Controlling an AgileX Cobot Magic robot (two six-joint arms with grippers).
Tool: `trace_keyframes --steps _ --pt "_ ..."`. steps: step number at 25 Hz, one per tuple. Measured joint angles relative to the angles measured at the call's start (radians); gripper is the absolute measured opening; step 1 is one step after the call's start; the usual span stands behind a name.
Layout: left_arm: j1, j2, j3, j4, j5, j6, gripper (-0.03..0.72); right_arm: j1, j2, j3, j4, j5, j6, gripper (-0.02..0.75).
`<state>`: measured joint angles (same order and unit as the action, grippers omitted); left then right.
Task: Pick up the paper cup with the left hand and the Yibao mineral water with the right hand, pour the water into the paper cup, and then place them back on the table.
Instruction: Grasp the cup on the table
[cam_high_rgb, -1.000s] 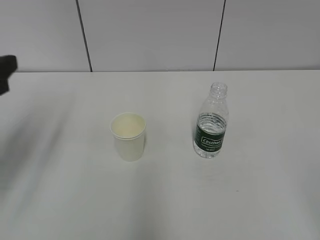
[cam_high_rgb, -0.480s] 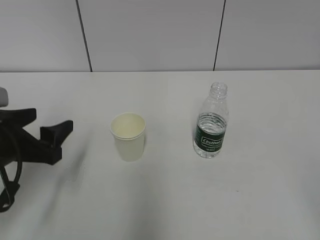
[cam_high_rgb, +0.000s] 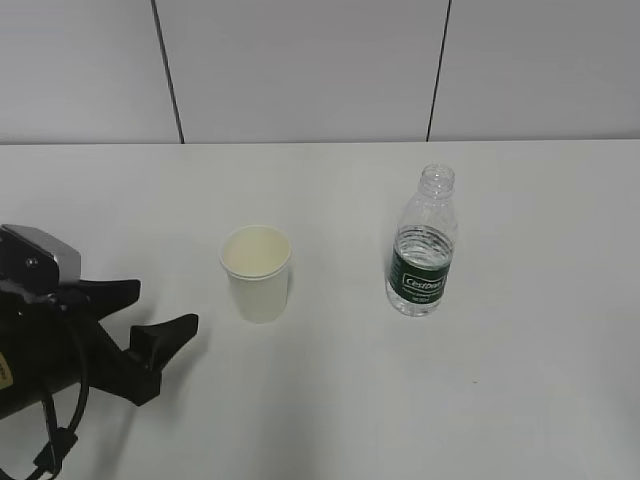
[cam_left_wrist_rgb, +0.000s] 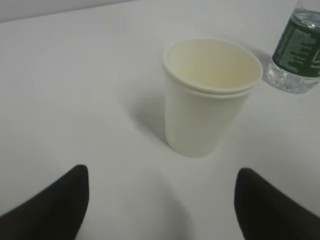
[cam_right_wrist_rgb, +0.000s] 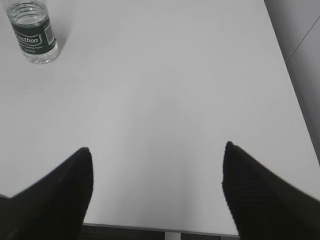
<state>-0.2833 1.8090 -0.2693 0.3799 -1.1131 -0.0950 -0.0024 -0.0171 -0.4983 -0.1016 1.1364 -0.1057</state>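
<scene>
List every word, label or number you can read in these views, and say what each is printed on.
"C'estbon": white lettering on the dark green label of the Yibao mineral water, clearest in the right wrist view.
Smaller print on that label, in the left wrist view: too blurred to read.
Paper cup: no print visible.

I am seeing the left hand (cam_high_rgb: 160, 320) coming further into the exterior view from the left edge, lower and nearer the paper cup (cam_high_rgb: 257, 272) than half a second ago, its jaws spread wide and aimed at it.
</scene>
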Motion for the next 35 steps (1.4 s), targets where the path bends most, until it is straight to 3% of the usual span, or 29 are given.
trace_keyframes --steps 7,12,21,35 --pt "0.003 0.132 -0.001 0.076 -0.028 -0.004 0.551 0.0 0.0 0.0 0.0 0.0 0.002 0.592" --pt "0.043 0.145 -0.037 0.159 -0.03 -0.004 0.546 0.0 0.0 0.0 0.0 0.0 0.002 0.592" --pt "0.095 0.209 -0.206 0.364 -0.031 -0.035 0.546 0.0 0.0 0.0 0.0 0.0 0.002 0.592" --pt "0.098 0.354 -0.443 0.51 -0.031 -0.086 0.546 0.0 0.0 0.0 0.0 0.0 0.002 0.592"
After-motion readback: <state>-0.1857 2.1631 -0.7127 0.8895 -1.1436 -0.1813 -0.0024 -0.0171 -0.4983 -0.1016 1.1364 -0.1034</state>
